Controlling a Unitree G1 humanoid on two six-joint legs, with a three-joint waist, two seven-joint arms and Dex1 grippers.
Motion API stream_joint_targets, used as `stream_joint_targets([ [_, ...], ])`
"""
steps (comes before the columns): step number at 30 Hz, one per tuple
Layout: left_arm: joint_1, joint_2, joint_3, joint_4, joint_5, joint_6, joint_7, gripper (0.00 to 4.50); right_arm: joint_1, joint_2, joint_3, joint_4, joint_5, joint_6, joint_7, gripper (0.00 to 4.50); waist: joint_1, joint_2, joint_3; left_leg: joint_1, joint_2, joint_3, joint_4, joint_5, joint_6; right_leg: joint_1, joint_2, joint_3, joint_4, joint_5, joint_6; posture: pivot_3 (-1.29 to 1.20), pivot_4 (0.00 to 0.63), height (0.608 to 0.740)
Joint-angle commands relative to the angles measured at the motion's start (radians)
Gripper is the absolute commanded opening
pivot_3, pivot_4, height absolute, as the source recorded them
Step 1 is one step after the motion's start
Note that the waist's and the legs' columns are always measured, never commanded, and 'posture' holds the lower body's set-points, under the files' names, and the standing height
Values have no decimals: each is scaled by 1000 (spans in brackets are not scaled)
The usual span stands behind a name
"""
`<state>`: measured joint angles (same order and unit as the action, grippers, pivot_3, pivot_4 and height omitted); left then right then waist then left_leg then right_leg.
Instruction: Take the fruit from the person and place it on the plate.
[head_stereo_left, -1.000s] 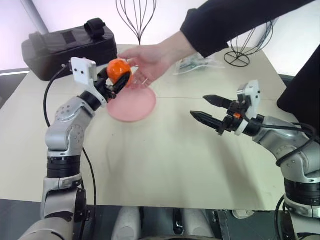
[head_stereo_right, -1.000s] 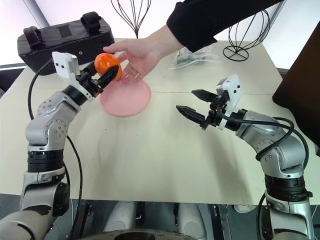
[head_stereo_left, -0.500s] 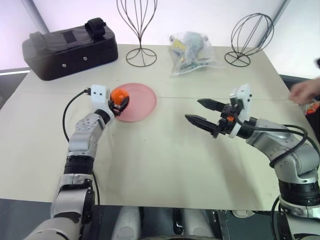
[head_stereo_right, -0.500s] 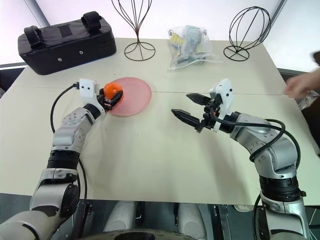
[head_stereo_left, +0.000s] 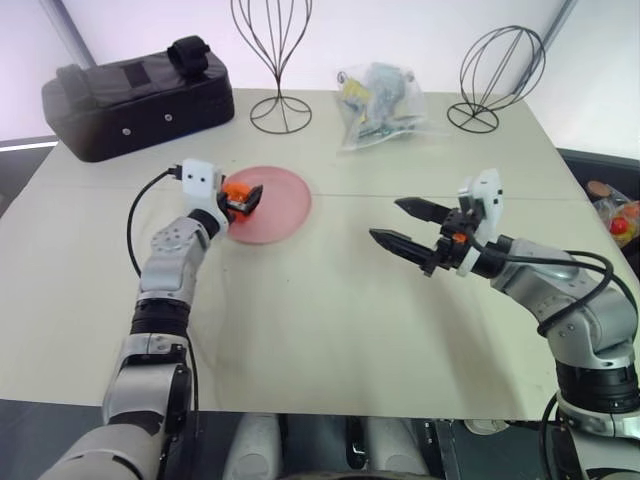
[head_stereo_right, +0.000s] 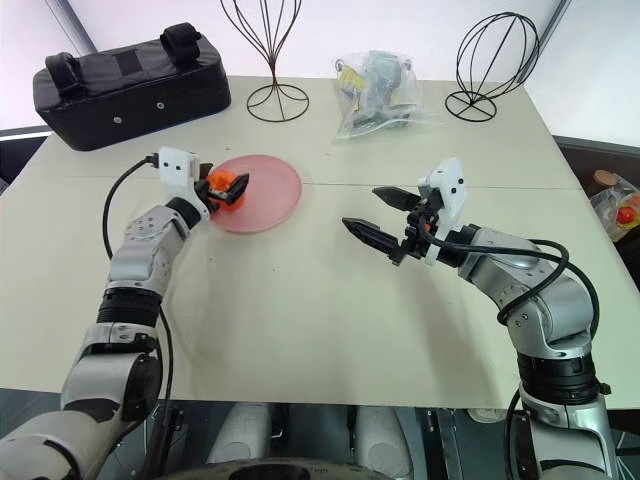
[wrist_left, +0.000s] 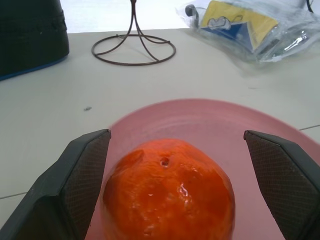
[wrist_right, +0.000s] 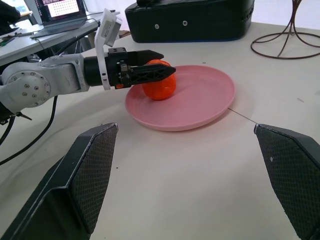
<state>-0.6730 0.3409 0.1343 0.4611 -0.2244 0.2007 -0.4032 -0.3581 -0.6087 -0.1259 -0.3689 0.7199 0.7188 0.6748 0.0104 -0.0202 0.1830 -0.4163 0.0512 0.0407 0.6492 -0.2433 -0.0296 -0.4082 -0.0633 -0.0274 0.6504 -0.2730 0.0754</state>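
The glossy orange fruit (wrist_left: 167, 192) rests on the left part of the flat pink plate (head_stereo_left: 285, 205). My left gripper (head_stereo_left: 243, 196) reaches level over the plate's left rim and is open. Its fingers (wrist_left: 82, 175) stand on either side of the fruit with a gap on each side. In the right wrist view the fruit (wrist_right: 160, 87) sits just behind the left gripper's black fingers (wrist_right: 150, 72). My right gripper (head_stereo_left: 387, 219) hovers open above the table's middle, right of the plate, with nothing in it. The person is out of view.
A black bag (head_stereo_left: 135, 95) lies at the back left. Two wire stands (head_stereo_left: 278, 60) (head_stereo_left: 495, 75) and a clear plastic bag of packets (head_stereo_left: 385, 95) stand along the back edge. A bag with round fruit (head_stereo_left: 615, 212) sits beyond the table's right edge.
The left gripper carried the fruit down from the person's hand onto the plate and then opened its fingers. The person's arm drew back to the right and out of view.
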Motion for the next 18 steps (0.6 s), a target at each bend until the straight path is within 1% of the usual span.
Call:
stream_joint_targets([
  [1,-22,49,61,-154,-53,60,-2,4450,-23,-12,-14,-14,-2,-14,11,4500,-1,0,0,0,0,0,0,0,0,0,0,0,0,0,0,0,150,740],
  [5,22,102,108,-331,-139,195,-32,4450,-34,-19,-15,6,-13,-20,25,4500,-4,0,0,-1,0,0,0,0,0,-1,0,0,0,0,0,0,150,740],
  [8,122,185,145,-506,-215,331,-78,4450,-46,-24,-12,40,-31,-33,40,4500,-8,0,0,0,0,0,0,0,0,0,0,0,0,0,0,0,150,740],
  [11,252,254,186,-655,-260,433,-86,4450,-52,-28,-15,71,-45,-46,58,4500,-21,0,0,0,0,0,-1,0,0,0,0,0,1,0,0,0,150,740],
  [13,290,268,205,-697,-284,470,-75,4450,-56,-28,-16,83,-51,-51,65,4500,-19,0,0,0,0,-1,-1,0,0,0,0,0,1,0,0,0,150,740],
  [15,362,266,249,-744,-307,525,-44,4450,-64,-24,-16,114,-67,-72,69,4500,-19,0,0,0,0,-1,-1,0,0,0,-1,0,1,0,0,0,150,740],
  [18,444,245,298,-803,-337,554,-20,4450,-81,-9,-8,157,-92,-103,72,4500,-22,0,0,1,0,-1,0,0,0,0,-1,1,1,0,0,0,150,740],
])
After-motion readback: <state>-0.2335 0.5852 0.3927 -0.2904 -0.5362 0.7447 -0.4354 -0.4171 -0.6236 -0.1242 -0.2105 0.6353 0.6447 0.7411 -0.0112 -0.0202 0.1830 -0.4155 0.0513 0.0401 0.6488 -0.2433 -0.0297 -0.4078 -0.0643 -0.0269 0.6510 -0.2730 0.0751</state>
